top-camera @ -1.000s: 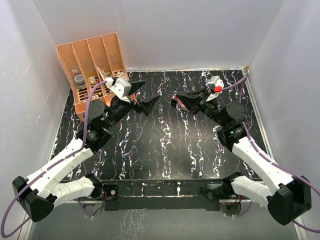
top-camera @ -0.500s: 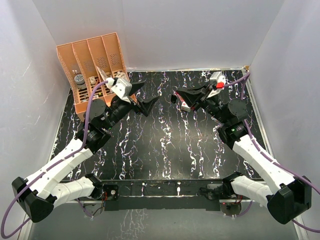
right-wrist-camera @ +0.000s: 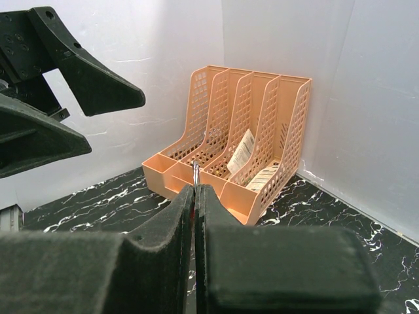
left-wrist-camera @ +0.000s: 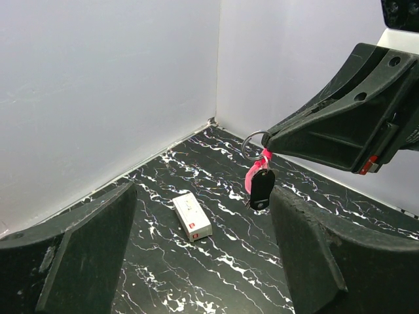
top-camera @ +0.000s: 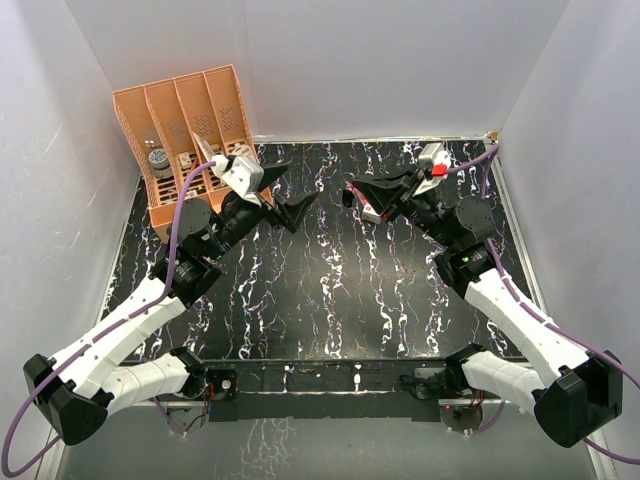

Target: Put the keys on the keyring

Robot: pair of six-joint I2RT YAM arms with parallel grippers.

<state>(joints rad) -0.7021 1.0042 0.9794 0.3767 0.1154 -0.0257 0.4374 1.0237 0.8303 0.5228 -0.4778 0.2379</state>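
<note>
Keyring hanging from clamped right pincer, left pincer apart, white box beneath, orange rack in corner

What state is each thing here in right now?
Magenta-pink strap keyring: hanging in mid-air, black tag dangling below.
Right arm's black fingers: shut on the keyring's round metal ring.
Left arm's black fingers: open, empty.
Small white rectangular box: lying flat on the black marbled table.
Orange plastic file rack: upright, papers inside.

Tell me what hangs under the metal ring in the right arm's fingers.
A pink strap and a black tag dangle under the ring, clear of the table. A white box lies off to the side. Whatever hangs behind the tag is hidden.
</note>
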